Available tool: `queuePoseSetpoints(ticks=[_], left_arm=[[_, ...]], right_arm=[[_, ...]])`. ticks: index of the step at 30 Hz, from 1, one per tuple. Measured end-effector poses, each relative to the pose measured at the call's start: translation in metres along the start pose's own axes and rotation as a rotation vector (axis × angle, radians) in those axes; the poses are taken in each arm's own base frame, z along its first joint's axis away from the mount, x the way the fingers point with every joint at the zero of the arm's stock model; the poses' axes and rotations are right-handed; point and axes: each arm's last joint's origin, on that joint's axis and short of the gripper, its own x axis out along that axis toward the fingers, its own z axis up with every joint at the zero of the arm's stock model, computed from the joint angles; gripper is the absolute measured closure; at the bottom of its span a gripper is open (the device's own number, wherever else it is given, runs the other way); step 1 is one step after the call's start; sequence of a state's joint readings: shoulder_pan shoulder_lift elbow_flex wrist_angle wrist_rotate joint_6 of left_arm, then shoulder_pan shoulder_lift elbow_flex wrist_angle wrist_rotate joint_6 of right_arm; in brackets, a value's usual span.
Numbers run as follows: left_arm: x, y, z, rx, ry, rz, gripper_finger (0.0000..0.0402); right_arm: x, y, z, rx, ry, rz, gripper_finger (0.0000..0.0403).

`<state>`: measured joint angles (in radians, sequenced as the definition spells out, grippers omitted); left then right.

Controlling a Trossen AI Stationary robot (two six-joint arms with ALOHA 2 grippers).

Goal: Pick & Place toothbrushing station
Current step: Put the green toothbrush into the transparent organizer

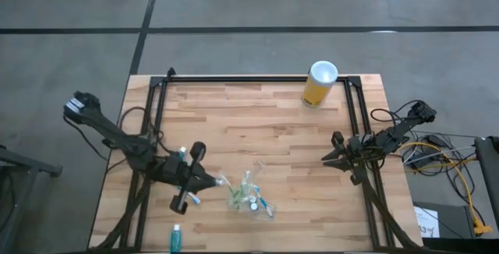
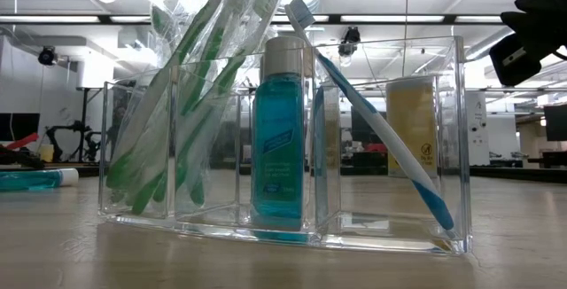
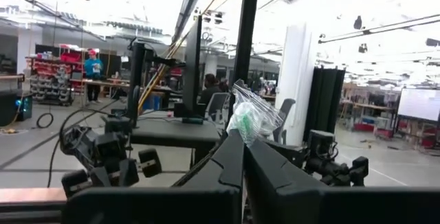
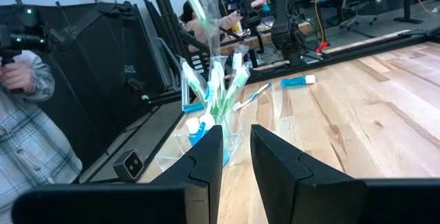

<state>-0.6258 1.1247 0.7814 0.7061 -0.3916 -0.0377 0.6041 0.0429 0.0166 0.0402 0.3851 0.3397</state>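
Observation:
A clear plastic holder [image 1: 249, 199] [image 2: 283, 147] stands on its flat base on the table's near middle. Its compartments hold several wrapped white-green toothbrushes [image 2: 190, 103], a teal white-capped bottle [image 2: 282, 138] and a leaning white-blue toothbrush [image 2: 381, 129]. My left gripper [image 1: 212, 181] [image 3: 243, 145] is just left of the holder, level, shut on a wrapped white-green toothbrush [image 3: 251, 117]. My right gripper [image 1: 326, 158] [image 4: 237, 138] is open and empty at the table's right, facing the holder [image 4: 213, 114]. My left gripper pinches the wrapped white-green toothbrush between its two shut fingers. The fingers come level from the table's left, across the brush. The green head end [image 3: 249, 122] in its clear wrapper sticks out past the fingertips, lifted clear of the table. The handle hangs below the fingers.
A tall yellow cylinder with a white top [image 1: 318, 82] stands at the far right. A teal tube [image 1: 177, 238] lies near the front left edge, and one lies on the wood in the right wrist view [image 4: 295, 81]. A person's plaid sleeve [image 4: 27, 114] shows beyond the table.

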Motion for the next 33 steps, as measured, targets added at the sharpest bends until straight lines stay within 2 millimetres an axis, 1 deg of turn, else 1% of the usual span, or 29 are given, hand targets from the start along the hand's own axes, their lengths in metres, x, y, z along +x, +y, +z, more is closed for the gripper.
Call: queuePoseSetpoints(ticks=[6,10,18,33], left_arm=[[0.009,-0.003,-0.021,-0.013,-0.009,-0.001,0.0396],[0.013,-0.004,-0.032,-0.013,0.024,0.002,0.0395],[0.020,-0.005,-0.055,-0.067,0.089,0.046,0.0395],[0.029,-0.006,-0.096,-0.139,0.189,0.128,0.0394]], right_arm=[[0.000,0.000,0.000,0.000,0.000,0.000,0.0327],[0.000,0.000,0.000,0.000,0.000,0.000,0.0327],[0.000,0.000,0.000,0.000,0.000,0.000,0.0327],[0.000,0.000,0.000,0.000,0.000,0.000,0.0327]])
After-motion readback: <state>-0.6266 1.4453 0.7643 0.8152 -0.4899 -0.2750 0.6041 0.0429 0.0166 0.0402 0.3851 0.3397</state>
